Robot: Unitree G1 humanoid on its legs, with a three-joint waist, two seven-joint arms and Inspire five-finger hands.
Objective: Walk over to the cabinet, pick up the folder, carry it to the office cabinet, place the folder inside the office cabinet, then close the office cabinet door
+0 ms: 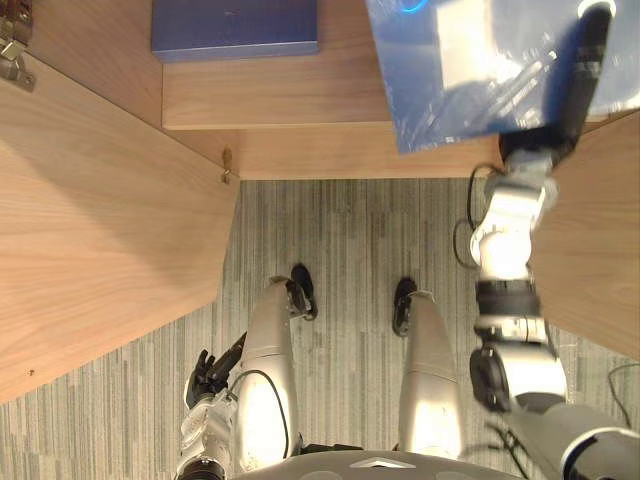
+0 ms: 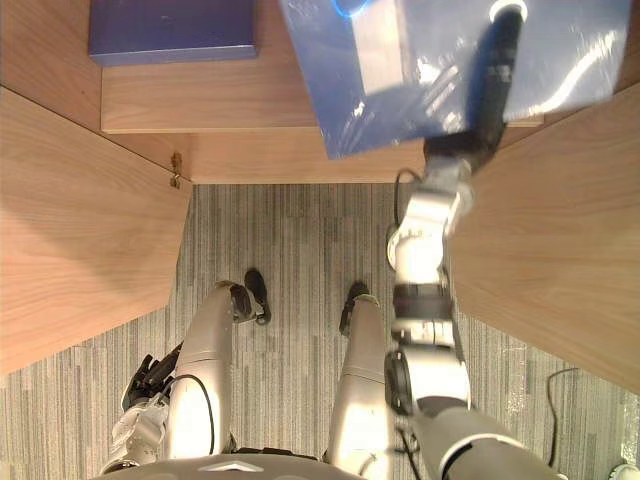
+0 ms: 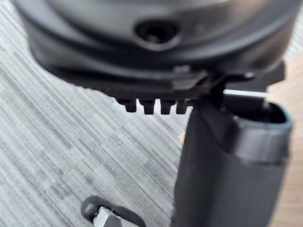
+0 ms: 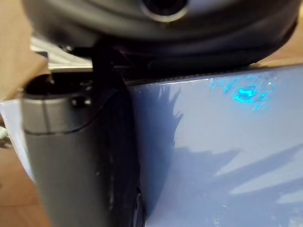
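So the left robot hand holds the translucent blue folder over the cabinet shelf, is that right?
No. It is the right robot hand that holds the translucent blue folder over the cabinet shelf, as the left eye view shows. The left robot hand hangs low and open.

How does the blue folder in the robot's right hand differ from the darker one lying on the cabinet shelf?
The held folder is glossy and see-through, with white paper showing inside; the shelf folder is darker and opaque. The held folder sits skewed to the shelf edge, pinched by the right hand; the shelf folder lies square and untouched. Both are blue and flat.
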